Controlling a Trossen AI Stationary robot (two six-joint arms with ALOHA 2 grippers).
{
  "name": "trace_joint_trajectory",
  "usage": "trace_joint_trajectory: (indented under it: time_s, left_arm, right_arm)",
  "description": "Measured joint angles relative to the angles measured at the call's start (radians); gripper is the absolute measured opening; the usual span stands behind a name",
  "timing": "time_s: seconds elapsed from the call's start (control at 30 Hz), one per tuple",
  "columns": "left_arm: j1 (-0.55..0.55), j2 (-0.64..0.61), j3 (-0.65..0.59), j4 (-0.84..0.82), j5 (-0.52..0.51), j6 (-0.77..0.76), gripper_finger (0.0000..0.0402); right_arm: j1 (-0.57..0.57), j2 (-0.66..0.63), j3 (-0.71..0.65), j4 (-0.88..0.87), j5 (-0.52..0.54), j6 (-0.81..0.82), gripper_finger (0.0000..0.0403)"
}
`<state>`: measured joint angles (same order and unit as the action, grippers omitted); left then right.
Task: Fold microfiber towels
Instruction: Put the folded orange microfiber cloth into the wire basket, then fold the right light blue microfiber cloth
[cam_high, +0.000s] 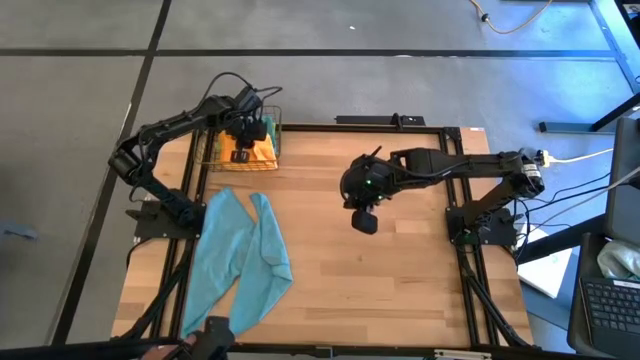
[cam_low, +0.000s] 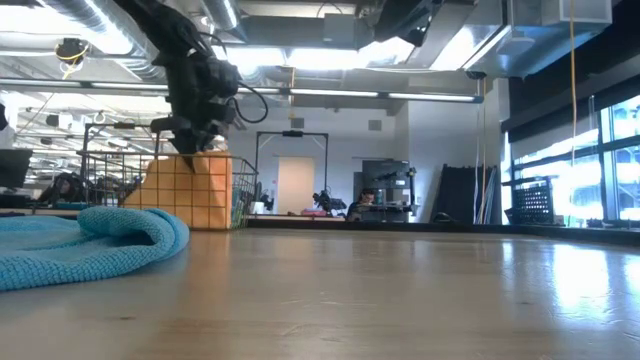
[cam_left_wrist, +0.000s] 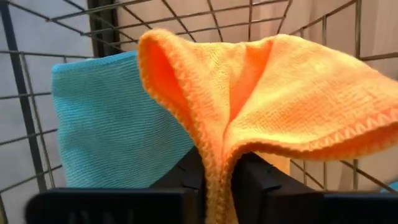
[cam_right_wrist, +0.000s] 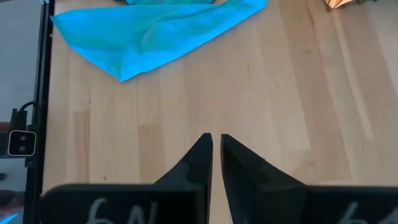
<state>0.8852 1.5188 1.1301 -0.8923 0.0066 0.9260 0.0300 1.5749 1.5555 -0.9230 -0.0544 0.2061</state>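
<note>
An orange towel (cam_left_wrist: 280, 93) lies in a wire basket (cam_high: 268, 128) at the table's far left corner, and a teal towel (cam_left_wrist: 112, 124) stands behind it in the same basket. My left gripper (cam_left_wrist: 217, 180) reaches down into the basket and is shut on the orange towel. A second teal towel (cam_high: 240, 260) lies crumpled and spread on the table's left near part. My right gripper (cam_high: 365, 222) hovers shut above bare wood right of the middle, with nothing between its fingers (cam_right_wrist: 199, 155). My left gripper pinches a bunched fold of the orange towel (cam_left_wrist: 214, 165) between its two fingers, with the stitched hem running down into the gap. More than one layer is caught. The fingers come steeply from above into the basket. The cloth billows over the fingers and stays inside the basket.
The basket's wires (cam_left_wrist: 25, 112) close in around my left gripper. Black frame rails (cam_high: 470, 280) run along the table's left and right sides. Bare wood (cam_high: 380, 290) lies between the teal towel and the right rail.
</note>
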Motion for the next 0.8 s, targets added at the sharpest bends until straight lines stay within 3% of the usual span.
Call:
trace_joint_trajectory:
  time_s: [0.23,0.43,0.8]
  left_arm:
    - [0.0,0.0,0.0,-0.001,-0.095,-0.066,0.0118]
    - [-0.003,0.0,0.0,0.059,-0.323,-0.157,0.0151]
    - [-0.003,0.0,0.0,0.065,-0.318,-0.163,0.0154]
  right_arm:
    - [0.0,0.0,0.0,0.0,0.008,0.0,0.0036]
    - [0.015,0.0,0.0,-0.007,0.004,0.025,0.0036]
    - [0.088,0.0,0.0,-0.05,0.059,0.105,0.0036]
